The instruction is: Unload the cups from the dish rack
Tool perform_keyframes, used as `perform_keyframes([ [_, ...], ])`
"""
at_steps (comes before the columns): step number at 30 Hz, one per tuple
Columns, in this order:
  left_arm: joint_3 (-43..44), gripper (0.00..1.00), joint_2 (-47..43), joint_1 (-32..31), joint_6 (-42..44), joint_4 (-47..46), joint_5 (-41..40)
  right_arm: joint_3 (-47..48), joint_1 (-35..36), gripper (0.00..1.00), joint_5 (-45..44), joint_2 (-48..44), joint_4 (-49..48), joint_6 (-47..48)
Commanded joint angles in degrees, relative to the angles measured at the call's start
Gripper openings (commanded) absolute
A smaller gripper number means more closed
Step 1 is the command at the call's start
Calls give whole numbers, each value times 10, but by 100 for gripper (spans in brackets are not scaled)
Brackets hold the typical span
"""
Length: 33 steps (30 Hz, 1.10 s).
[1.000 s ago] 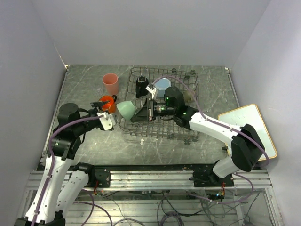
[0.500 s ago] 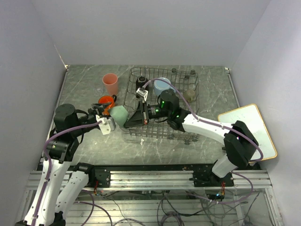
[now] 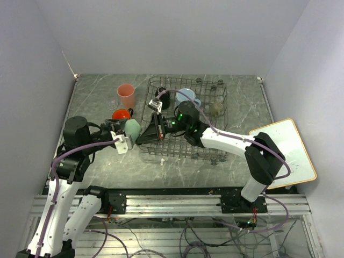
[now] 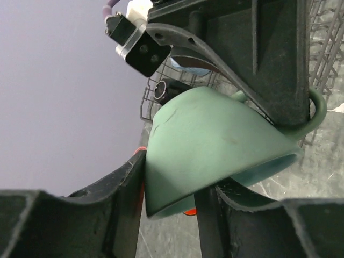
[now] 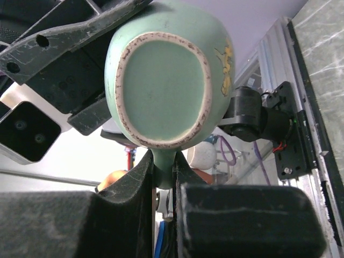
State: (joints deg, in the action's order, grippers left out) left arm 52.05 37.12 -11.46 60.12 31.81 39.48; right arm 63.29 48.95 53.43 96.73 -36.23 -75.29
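Nearest me, at 6 o'clock, the metal rail (image 3: pixel 161 203) carries both arm bases. Past it spreads the grey, marble-veined worktop (image 3: pixel 177 171).

Just off the 9 o'clock side of the dish rack (image 3: pixel 188 153), the green cup (image 3: pixel 133 129) hangs on its side in the air, with its base turned toward the rack. My right gripper (image 5: pixel 164 167) has its jaws closed on the cup's handle. My left gripper (image 3: pixel 124 134) has its jaws either side of the cup's wall. One finger (image 4: pixel 126 181) touches the outside, but I cannot tell whether they pinch.

At the cup's 11 o'clock the orange mug (image 3: pixel 121 114) stands on the worktop, with the pink tumbler (image 3: pixel 127 95) farther on.

In the rack's far half sit a black mug (image 3: pixel 163 98) at 11 o'clock, a blue mug (image 3: pixel 184 98) at 12 and a beige cup (image 3: pixel 216 109) at 2. A white board (image 3: pixel 285 148) with an orange rim lies at the worktop's 3 o'clock edge.

Plain pale-grey walls (image 3: pixel 172 37) close the worktop in at 9, 12 and 3 o'clock.
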Motion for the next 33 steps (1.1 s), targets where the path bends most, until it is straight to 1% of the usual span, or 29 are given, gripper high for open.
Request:
perform_keyframes([
  [1, -18, 45, 2, -5, 13, 8, 16, 34, 11, 0, 12, 4, -68, -12],
  [2, -21, 37, 4, -5, 6, -1, 6, 31, 12, 0, 12, 3, -64, -8],
  [3, -24, 24, 6, -5, 2, -9, -4, 29, 12, 0, 13, 3, -62, -7],
  [4, -27, 15, 8, -5, 0, -14, -14, 27, 11, 0, 15, 2, -60, -6],
  [5, -29, 8, 11, -5, -4, -19, -24, 25, 11, 0, 18, 2, -57, -5],
  [6, -32, 7, 13, -5, -13, -27, -38, 25, 9, 5, 20, 0, -49, 0],
  [7, -33, 7, 16, -5, -26, -33, -54, 27, 4, 13, 21, -1, -37, 7],
  [8, -34, 7, 21, -5, -45, -43, -76, 26, -5, 24, 18, -5, -25, 14],
  [9, -32, 7, 28, -5, -66, -50, -99, 26, -18, 40, 14, -12, -7, 24],
  [10, -25, 7, 41, -5, -88, -50, -133, 26, -35, 60, 5, -20, 21, 40],
  [11, -13, 7, 57, -5, -103, -42, -167, 26, -56, 74, -7, -29, 57, 58],
  [13, 22, 7, 105, -3, -120, 2, -238, 30, -102, 87, -34, -52, 138, 102],
  [15, 56, 7, 158, 7, -133, 48, -292, 39, -145, 98, -75, -74, 231, 156],
  [17, 88, 7, 209, 40, -145, 87, -322, 55, -179, 100, -119, -90, 322, 213],
  [19, 137, 7, 274, 107, -154, 128, -317, 62, -202, 100, -160, -105, 383, 254],
  [21, 187, 7, 338, 180, -146, 175, -286, 58, -230, 100, -173, -119, 411, 273],
  [24, 243, 7, 418, 254, -144, 205, -280, 46, -252, 100, -188, -135, 435, 293],
  [27, 283, 7, 488, 282, -167, 208, -296, 52, -257, 100, -222, -145, 473, 321],
  [33, 368, 7, 628, 284, -232, 235, -326, 70, -258, 100, -285, -152, 523, 362],
])
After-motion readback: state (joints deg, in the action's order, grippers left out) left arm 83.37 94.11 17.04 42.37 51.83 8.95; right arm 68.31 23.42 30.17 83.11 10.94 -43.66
